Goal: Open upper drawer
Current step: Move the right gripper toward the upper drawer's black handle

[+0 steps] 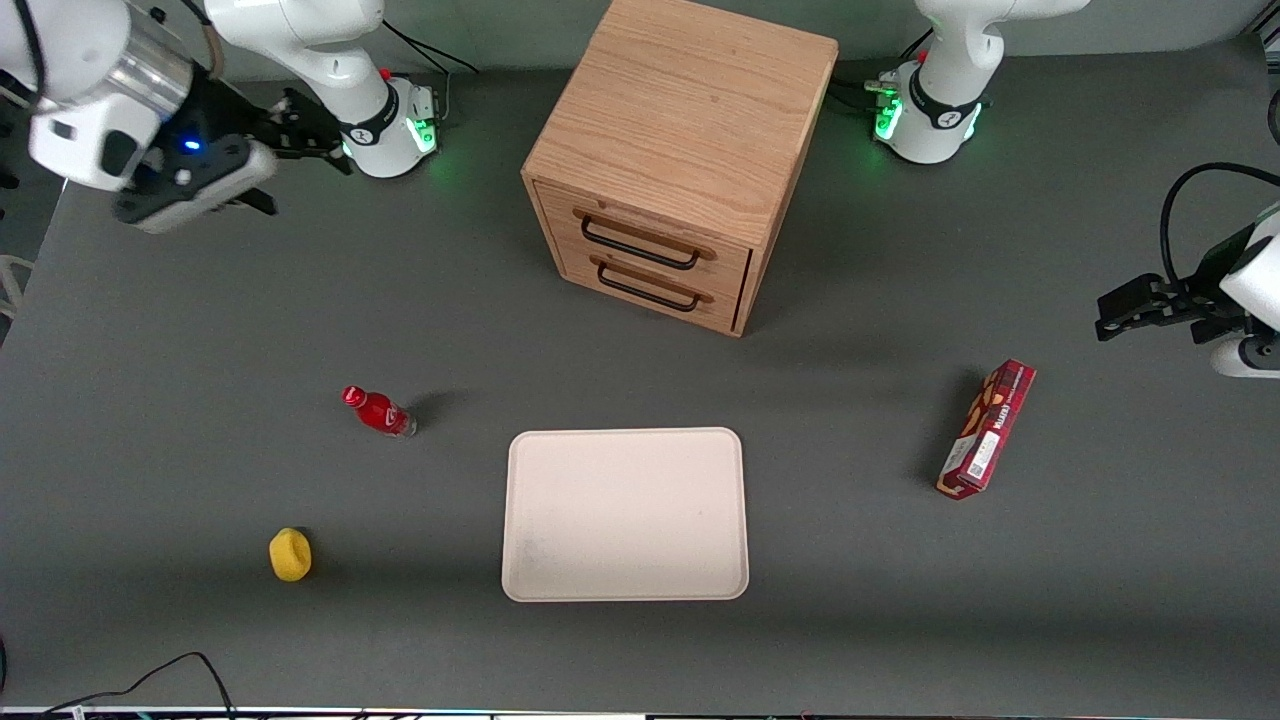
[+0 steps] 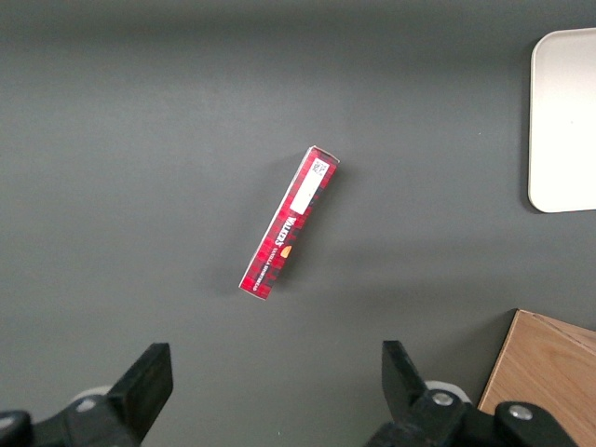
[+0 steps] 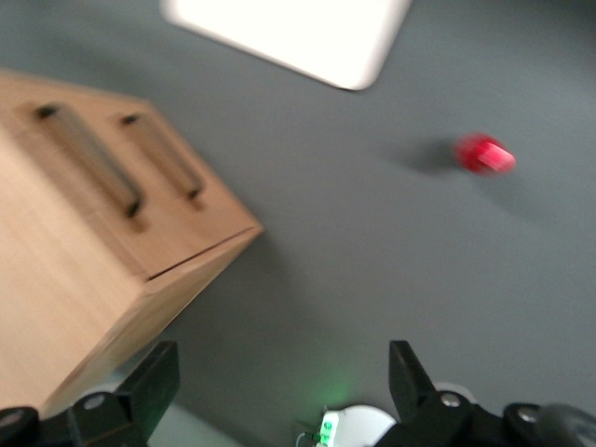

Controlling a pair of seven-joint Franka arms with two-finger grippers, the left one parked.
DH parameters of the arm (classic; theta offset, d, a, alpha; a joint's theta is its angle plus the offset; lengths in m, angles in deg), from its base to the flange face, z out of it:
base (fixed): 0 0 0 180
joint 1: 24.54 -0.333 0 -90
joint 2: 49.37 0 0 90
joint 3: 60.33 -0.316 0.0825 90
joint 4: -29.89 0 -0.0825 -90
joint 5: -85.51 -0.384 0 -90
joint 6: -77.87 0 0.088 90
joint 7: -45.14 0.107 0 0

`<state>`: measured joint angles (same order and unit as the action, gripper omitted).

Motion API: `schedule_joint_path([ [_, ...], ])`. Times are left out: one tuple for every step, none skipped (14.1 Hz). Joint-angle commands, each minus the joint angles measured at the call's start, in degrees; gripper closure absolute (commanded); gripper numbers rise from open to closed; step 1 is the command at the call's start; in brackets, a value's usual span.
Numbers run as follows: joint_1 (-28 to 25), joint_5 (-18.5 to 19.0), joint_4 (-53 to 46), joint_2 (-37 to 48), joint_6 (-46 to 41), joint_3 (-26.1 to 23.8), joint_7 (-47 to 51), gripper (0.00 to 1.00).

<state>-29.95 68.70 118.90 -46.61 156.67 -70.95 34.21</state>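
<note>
Gripper (image 1: 262,165) hangs high above the table (image 1: 200,330) at the working arm's end, close to that arm's base (image 1: 392,128), holding nothing; the right wrist view shows its two fingers (image 3: 149,384) spread wide with bare table between them. Wooden cabinet (image 1: 680,150) stands well apart from the gripper, toward the middle of the table and about as far from the front camera as the gripper is. Upper drawer (image 1: 640,235) sits closed, its front flush with the cabinet face, thin black wire handle (image 1: 640,246) across it; nothing touches it. Lower drawer (image 1: 645,285) directly beneath, also closed, with a matching handle. In the right wrist view the cabinet (image 3: 84,279) fills one side, both drawer fronts seen at a slant, the upper drawer (image 3: 65,186) the one nearer the cabinet's top. Red bottle (image 1: 379,411) stands on the table, nearer the front camera than the gripper and well below it; it appears blurred in the wrist view (image 3: 484,155). Yellow object (image 1: 290,555) lies nearer the camera still, well apart from the bottle. White tray (image 1: 625,515) lies flat in front of the cabinet, far from the gripper. Red box (image 1: 986,428) lies toward the parked arm's end of the table, farthest of all from the gripper.
</note>
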Motion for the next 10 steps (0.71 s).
schedule_joint_path([
  [0.3,-8.1,-5.6,-8.4,-1.1,-1.6,-11.0,0.00],
  [0.1,-8.9,-6.6,-11.8,-0.9,-3.4,-11.4,0.00],
  [-0.1,-8.9,-7.4,-14.8,0.3,-6.4,-11.4,0.00],
  [-0.3,-8.8,-7.5,-16.8,2.7,-8.9,-11.4,0.00],
  [-0.7,-8.4,-7.2,-18.5,5.6,-11.3,-11.4,0.00],
  [-1.1,-7.5,-7.1,-20.8,8.3,-13.3,-11.4,0.00],
  [-1.2,-6.6,-7.2,-23.0,10.3,-14.8,-11.4,0.00],
  [-1.2,-5.0,-7.1,-24.7,12.7,-16.9,-11.3,0.00],
  [-1.2,-3.1,-6.8,-26.0,14.1,-18.3,-11.3,0.00],
  [-1.3,-1.6,-6.8,-27.4,15.2,-19.0,-11.3,0.00],
])
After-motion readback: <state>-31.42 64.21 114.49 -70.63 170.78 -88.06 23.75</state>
